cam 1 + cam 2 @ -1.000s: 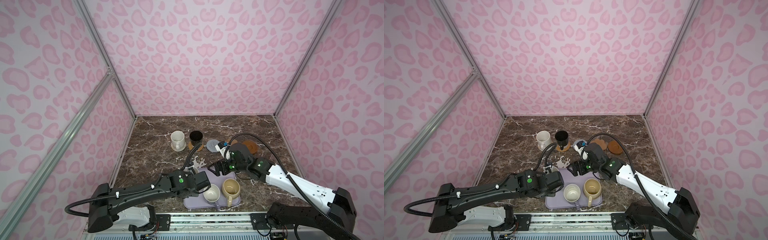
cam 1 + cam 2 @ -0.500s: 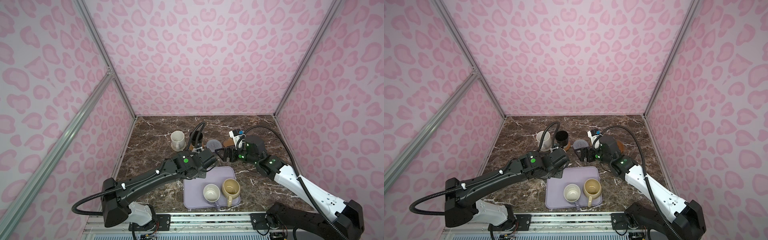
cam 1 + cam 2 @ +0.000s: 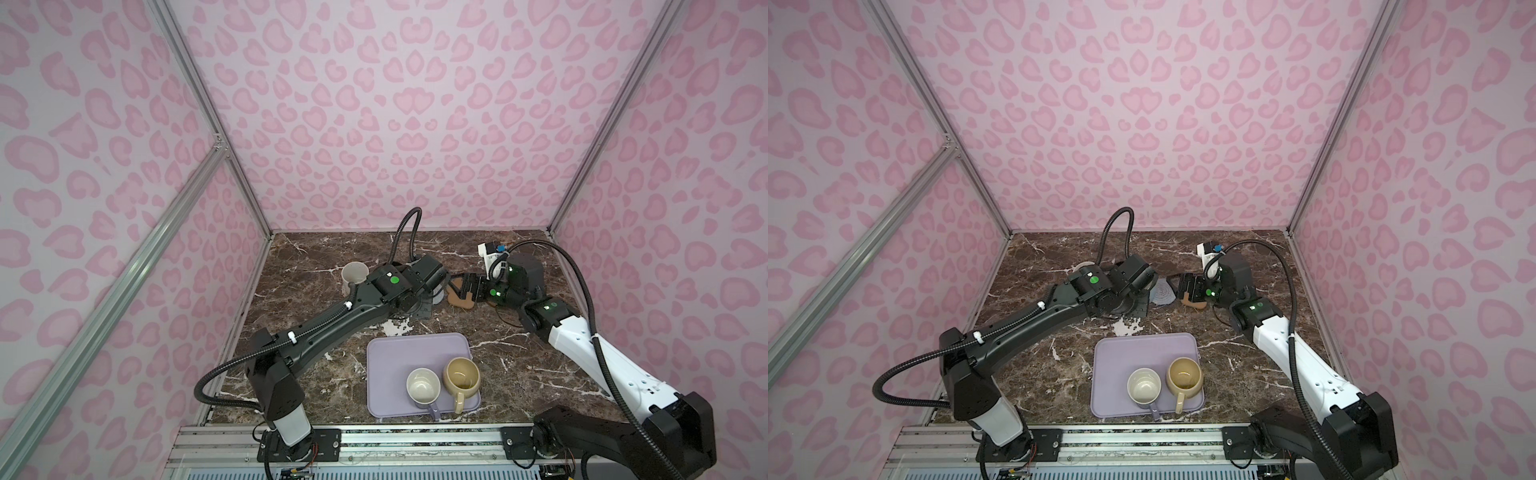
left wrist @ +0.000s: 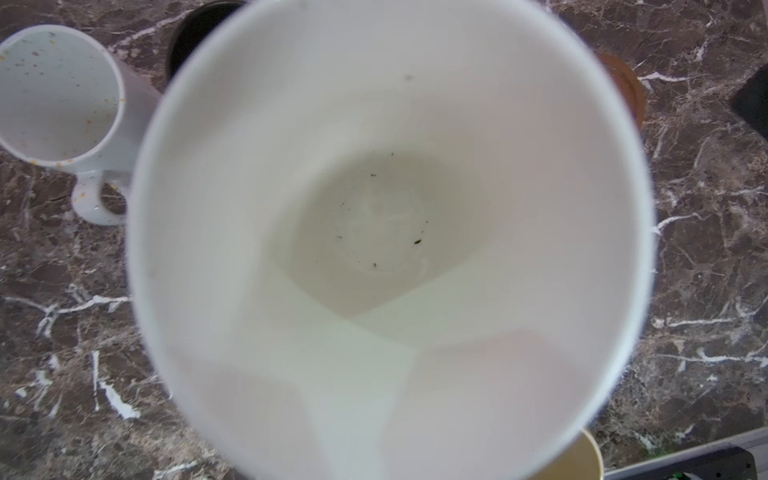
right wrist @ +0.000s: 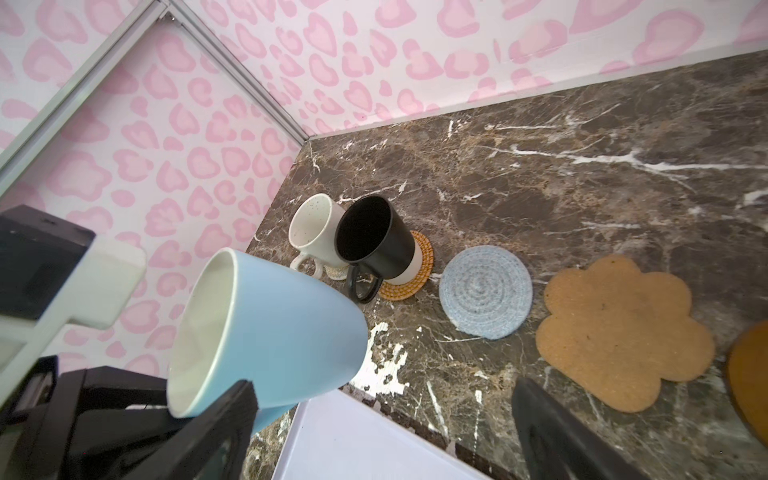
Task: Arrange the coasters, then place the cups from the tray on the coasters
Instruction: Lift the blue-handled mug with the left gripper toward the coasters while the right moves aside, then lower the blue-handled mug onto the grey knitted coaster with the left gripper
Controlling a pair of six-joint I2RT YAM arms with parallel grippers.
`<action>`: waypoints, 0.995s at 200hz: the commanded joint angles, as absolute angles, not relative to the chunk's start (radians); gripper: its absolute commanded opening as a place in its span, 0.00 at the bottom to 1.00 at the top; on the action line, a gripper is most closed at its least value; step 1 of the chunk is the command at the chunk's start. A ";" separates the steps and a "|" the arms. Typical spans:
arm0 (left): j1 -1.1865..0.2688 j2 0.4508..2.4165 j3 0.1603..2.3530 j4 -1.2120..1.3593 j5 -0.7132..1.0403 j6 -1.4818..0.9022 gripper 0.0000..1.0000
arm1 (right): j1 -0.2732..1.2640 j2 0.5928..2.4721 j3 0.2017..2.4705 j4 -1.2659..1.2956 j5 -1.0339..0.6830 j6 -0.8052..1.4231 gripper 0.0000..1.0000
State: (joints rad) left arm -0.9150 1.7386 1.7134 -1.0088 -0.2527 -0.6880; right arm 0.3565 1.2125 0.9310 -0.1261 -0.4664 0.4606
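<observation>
As things stand: the third cup is in the air, two are placed and two wait.
Far left: white cup (image 5: 311, 228) and black cup (image 5: 374, 237) stand side by side, the black one on the orange rattan coaster (image 5: 419, 266).
Left gripper (image 3: 436, 291): pinches the light blue cup (image 5: 282, 328), held aloft and tilted, near the grey-blue coaster (image 5: 485, 291) but not over it.
Next move: probably carry it over that mat, level it, lower and let go.
Right gripper (image 3: 471, 289): spread wide and empty, above the tan flower coaster (image 5: 623, 332), with the brown disc (image 5: 748, 374) beyond.
Tray (image 3: 399, 353): lavender-grey cup (image 3: 423, 386) and beige cup (image 3: 461, 374) sit side by side.
Views: the left wrist view shows mostly the cup's pale inside. The right wrist view shows its tilt and the free mats. Only the top views show both of the tray's cups.
</observation>
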 commanded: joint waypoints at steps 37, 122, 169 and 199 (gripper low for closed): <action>-0.860 1.907 1.876 -0.961 -0.209 -0.675 0.03 | 0.314 1.262 0.941 -0.097 -0.528 0.402 0.97; -0.799 2.142 2.081 -0.997 -0.164 -0.686 0.03 | 0.259 1.328 0.916 -0.101 -0.549 0.391 0.95; -0.785 2.251 2.186 -1.048 -0.152 -0.687 0.03 | 0.225 1.354 0.898 -0.086 -0.585 0.416 0.95; -0.784 2.273 2.198 -1.048 -0.151 -0.695 0.03 | 0.221 1.357 0.892 -0.074 -0.590 0.421 0.94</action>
State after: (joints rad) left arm -0.7822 2.2574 2.1715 -1.0454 -0.1375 -0.6865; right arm 0.2222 1.3483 0.9001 -0.0990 -0.5705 0.4095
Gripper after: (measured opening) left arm 0.161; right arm 0.948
